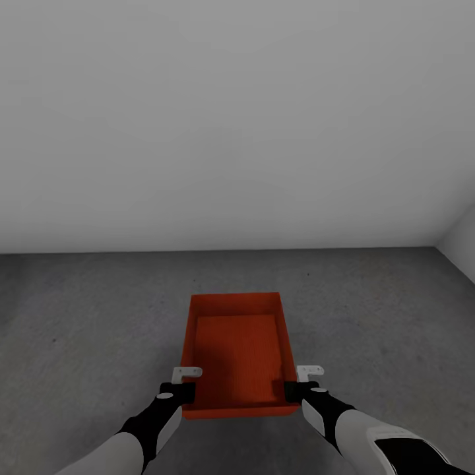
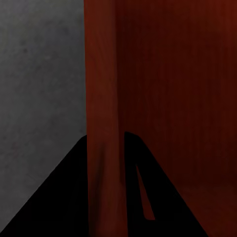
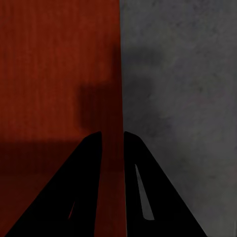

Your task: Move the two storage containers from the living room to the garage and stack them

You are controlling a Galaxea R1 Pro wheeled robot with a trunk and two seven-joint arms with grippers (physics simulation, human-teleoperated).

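Note:
One orange-red storage container [image 1: 237, 356] is low over the dark-grey concrete floor [image 1: 79, 316] of the garage, open side up and empty. My left gripper [image 1: 187, 390] is shut on its left side wall near the closest corner. My right gripper [image 1: 292, 389] is shut on its right side wall at the same depth. In the left wrist view the gripper [image 2: 106, 136] straddles the thin red wall of the container [image 2: 173, 89], one finger inside and one outside. The right wrist view shows that gripper [image 3: 112, 134] pinching the container [image 3: 49, 74] wall likewise. Whether the bin rests on the floor I cannot tell.
A plain white wall [image 1: 237, 119] rises a short way beyond the container. A second white wall [image 1: 463, 241] meets it in a corner at the far right. Bare concrete floor [image 3: 187, 74] spreads on both sides of the bin.

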